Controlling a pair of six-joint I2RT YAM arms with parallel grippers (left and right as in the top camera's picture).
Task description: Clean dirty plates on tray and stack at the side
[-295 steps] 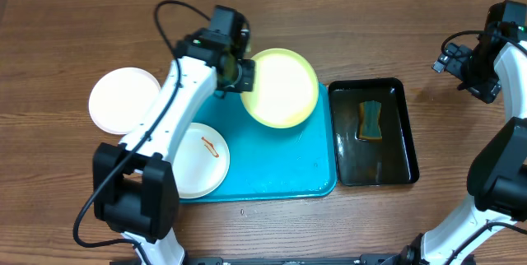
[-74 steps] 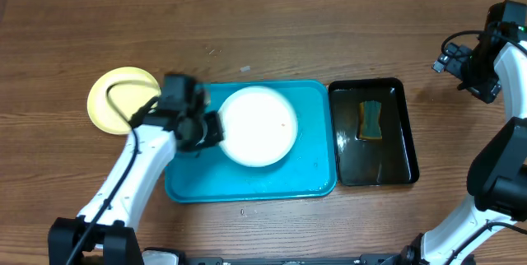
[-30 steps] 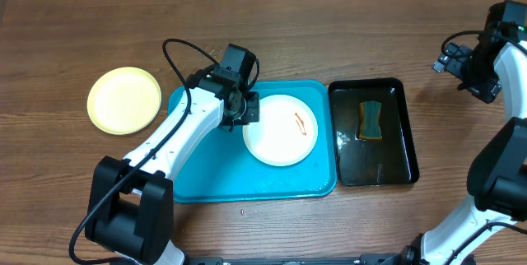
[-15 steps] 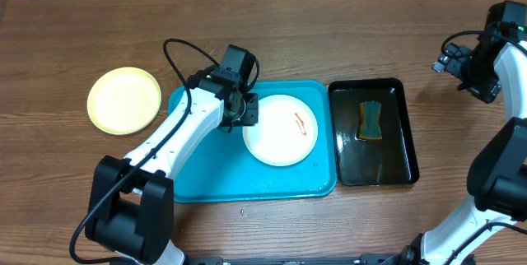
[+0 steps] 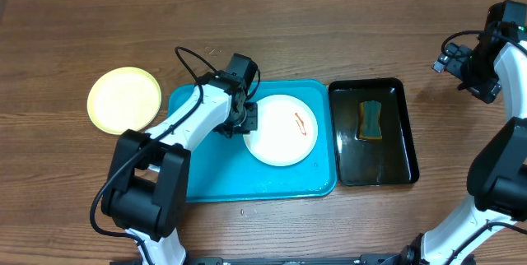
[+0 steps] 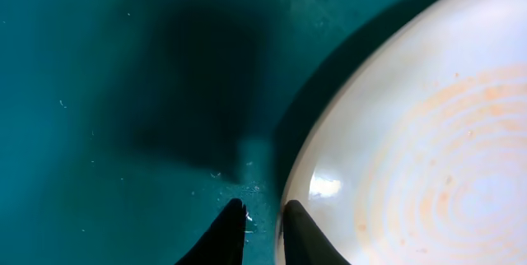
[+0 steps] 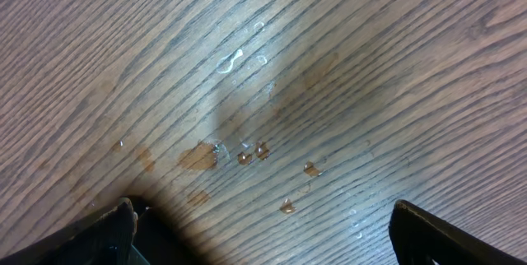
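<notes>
Overhead, the smeared white plate [image 5: 282, 129] lies on the tray [image 5: 247, 181], its rim just right of the left gripper [image 5: 247, 119], whose jaws stand narrowly parted and empty; the right gripper [image 7: 262, 216], spread wide, hangs well apart.

White plate [image 5: 282, 129] set down on tray [image 5: 247, 178], left end effector [image 6: 262, 213] released (jaws barely apart)

Glossy plastic plate [image 5: 280, 143], glossy turquoise plastic tray [image 5: 247, 176], grained wood table [image 5: 329, 34]

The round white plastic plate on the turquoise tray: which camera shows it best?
Overhead: the whole white plate, orange smear included, lies on the turquoise plastic tray. Left wrist shows only part of it. Right wrist shows only wet wooden table.
</notes>
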